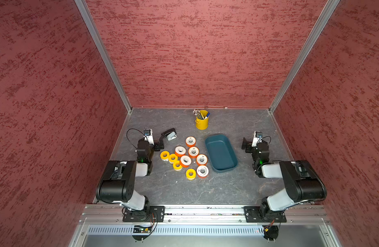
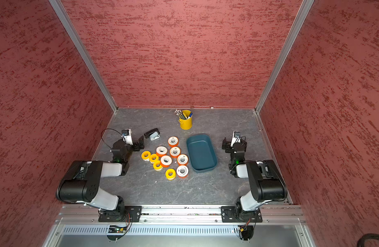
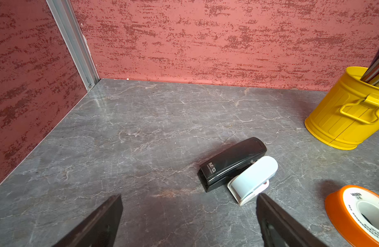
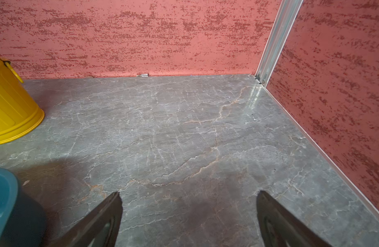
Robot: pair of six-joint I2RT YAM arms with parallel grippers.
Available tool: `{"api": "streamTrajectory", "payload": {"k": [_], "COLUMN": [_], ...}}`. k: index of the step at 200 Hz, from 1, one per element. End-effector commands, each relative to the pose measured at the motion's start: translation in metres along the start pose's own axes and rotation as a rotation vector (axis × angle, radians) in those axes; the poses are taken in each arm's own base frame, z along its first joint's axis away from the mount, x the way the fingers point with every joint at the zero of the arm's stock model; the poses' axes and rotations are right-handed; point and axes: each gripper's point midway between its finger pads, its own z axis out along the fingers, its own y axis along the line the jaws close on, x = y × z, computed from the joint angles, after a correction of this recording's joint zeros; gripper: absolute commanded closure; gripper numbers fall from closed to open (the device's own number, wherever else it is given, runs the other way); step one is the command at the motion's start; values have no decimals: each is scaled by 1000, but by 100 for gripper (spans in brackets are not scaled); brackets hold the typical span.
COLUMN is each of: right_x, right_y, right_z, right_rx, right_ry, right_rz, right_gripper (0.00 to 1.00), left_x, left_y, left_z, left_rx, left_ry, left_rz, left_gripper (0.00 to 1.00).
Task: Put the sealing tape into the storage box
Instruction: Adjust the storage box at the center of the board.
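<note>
left hand [image 3: 189, 195] and right hand [image 4: 188, 192] both empty, jaws wide apart. tape [image 1: 185, 160] — ten rolls flat on the table [image 1: 184, 192], just beside the empty box [image 1: 220, 153], between the hands. they look light, stiff, a bit slick — best pinched across the outer sides.

Soft, even overhead light w/ faint shadows; a darker soft shadow sits just beside the storage box [image 4: 3, 192] in the right wrist view. Wide-angle bend at pic edges; both top views slightly soft.
</note>
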Motion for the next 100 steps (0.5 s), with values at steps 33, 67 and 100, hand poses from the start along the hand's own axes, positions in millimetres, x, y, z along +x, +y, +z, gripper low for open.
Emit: {"api": "streamTrajectory", "payload": {"k": [33, 67, 100], "right_x": [-14, -15, -15], "right_y": [1, 1, 1], "right_z": [2, 2, 3], "right_rx": [-7, -7, -8], "right_ry": [-42, -44, -44], "right_rz": [15, 15, 15], "right_gripper": [1, 1, 1], "left_x": [-3, -3, -3], "left_y": [0, 1, 2], "left_z": [-1, 1, 1], "left_rx": [3, 52, 51], "left_ry": [-17, 3, 3], "left_rz": [11, -22, -23], "left_gripper": [0, 0, 0]}}
